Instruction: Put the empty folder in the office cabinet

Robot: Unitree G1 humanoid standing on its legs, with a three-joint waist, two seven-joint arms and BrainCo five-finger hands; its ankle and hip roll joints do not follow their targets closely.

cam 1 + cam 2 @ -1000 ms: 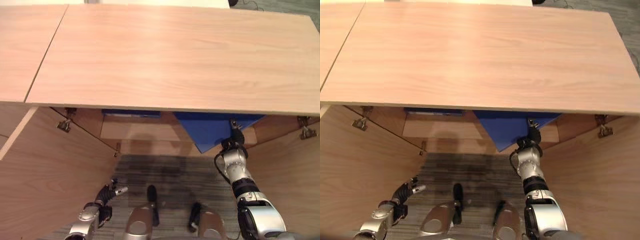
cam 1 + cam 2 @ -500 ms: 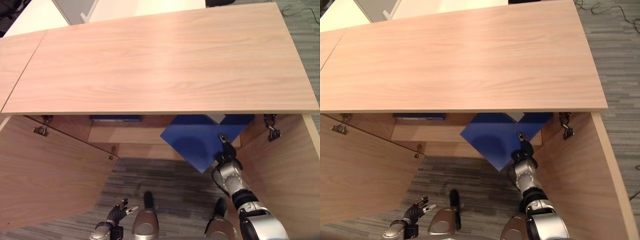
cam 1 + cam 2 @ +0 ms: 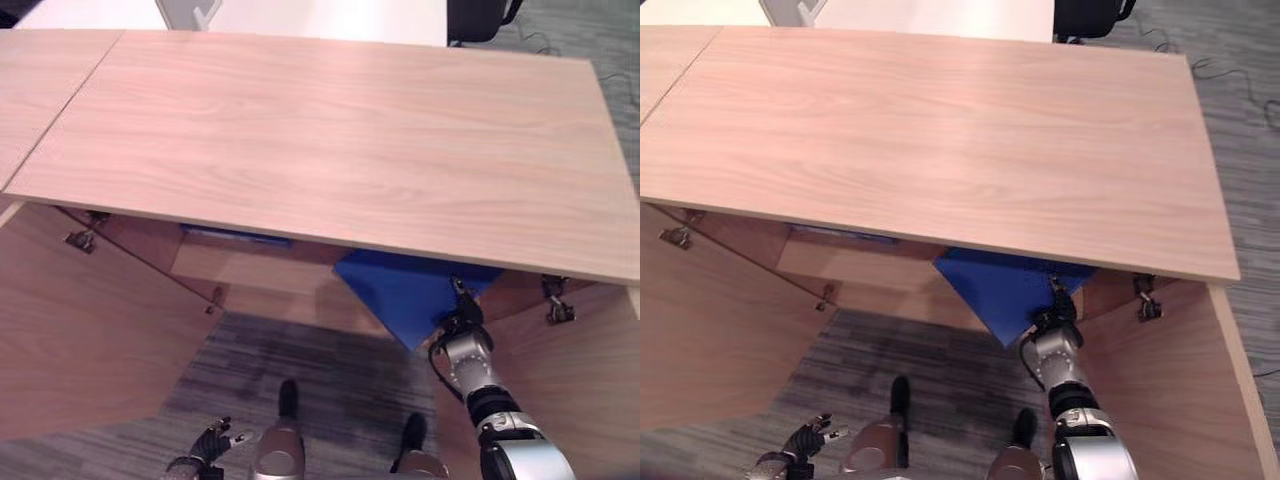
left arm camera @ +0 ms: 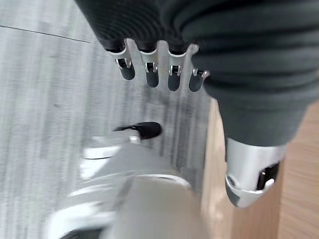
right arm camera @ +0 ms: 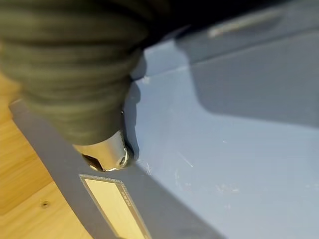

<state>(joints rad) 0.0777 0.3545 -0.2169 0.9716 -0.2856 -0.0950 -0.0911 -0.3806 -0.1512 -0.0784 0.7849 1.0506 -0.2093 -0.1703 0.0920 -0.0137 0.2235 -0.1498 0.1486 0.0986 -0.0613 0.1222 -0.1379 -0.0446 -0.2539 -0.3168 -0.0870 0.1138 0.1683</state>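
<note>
Folder (image 3: 410,290) first: I see the blue one held tilted, one corner pointing down toward the carpet (image 3: 320,370), its upper part hidden under the front edge of the cabinet top (image 3: 330,130). It sits in the open mouth of the cabinet, between the two swung-out doors. My right hand (image 3: 462,318) is up at the folder's lower right edge, touching it. In the right wrist view a silver finger (image 5: 107,152) presses against the folder's blue face just beside its grey spine, which carries a pale label (image 5: 112,199). I cannot tell how the rest of those fingers are set, since the dark cover hides them, so I won't call it a firm grip or a loose one.

Past the fingers of that hand, deeper inside, I see a wooden shelf (image 3: 250,272) with another blue item (image 3: 235,236) lying at its back, well apart from the folder I hold.

My left hand (image 3: 212,445) hangs low over the carpet, near the open left door (image 3: 90,330), holding nothing. In the left wrist view its fingers (image 4: 152,74) are straight and slack in a row, thumb apart, with the cabinet's wooden bottom edge just beside the thumb.
</note>
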